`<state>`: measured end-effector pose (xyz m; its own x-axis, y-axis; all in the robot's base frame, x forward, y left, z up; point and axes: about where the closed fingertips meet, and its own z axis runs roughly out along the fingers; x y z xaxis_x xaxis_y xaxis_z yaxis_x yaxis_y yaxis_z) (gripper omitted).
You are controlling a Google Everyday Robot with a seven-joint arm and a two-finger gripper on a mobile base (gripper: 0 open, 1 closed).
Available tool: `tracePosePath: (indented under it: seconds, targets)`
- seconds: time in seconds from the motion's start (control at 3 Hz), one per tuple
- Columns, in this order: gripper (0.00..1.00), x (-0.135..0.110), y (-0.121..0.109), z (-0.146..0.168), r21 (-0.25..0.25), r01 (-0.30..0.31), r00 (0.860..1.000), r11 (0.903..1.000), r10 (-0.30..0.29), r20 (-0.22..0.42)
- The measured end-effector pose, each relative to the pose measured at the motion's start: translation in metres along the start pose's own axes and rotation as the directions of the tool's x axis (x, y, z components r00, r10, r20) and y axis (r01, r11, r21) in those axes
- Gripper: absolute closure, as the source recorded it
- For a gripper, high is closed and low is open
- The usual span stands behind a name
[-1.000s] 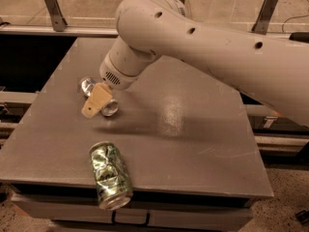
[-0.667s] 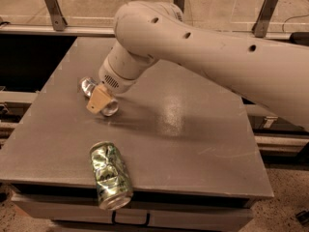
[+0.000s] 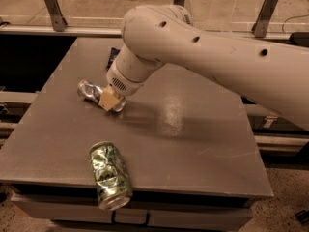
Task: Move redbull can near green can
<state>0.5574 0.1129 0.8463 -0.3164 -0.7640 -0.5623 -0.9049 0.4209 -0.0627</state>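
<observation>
Watching the single camera view: gripper (image 3: pixel 110 100) sat low over the left-middle of the grey table (image 3: pixel 207 144), tan tip right against the redbull can (image 3: pixel 90 89). Couldn't tell if the claw was open, closed or clamped on that can; the wrist housing hid the rest. Redbull can lay on its side, running left and back from the gripper, its right end showing past the tan tip. Green can (image 3: pixel 110 175) lay on its side as well, at the table's front edge, silver end poking past the edge toward the camera. Cans were well apart, with the green one nearer the front. Big white arm (image 3: pixel 203 52) came in from the right above the table. Dark flat packet (image 3: pixel 113 57) showed behind the wrist, mostly hidden.
</observation>
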Motion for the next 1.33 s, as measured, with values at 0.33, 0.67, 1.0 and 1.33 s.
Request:
tracePosePath:
  seconds: [0.33, 0.67, 1.0, 1.33]
  targets:
    - [1.00, 0.012, -0.010, -0.026, 0.032, 0.028, 0.999, 0.9991, -0.028, -0.018]
    - [1.00, 0.023, -0.010, -0.046, 0.030, 0.083, 0.996, 0.9961, -0.081, -0.042]
    - [1.00, 0.036, 0.005, -0.055, -0.016, 0.157, 0.985, 0.9875, -0.158, -0.068]
    - [1.00, 0.049, 0.026, -0.058, -0.079, 0.216, 0.971, 0.9733, -0.222, -0.091]
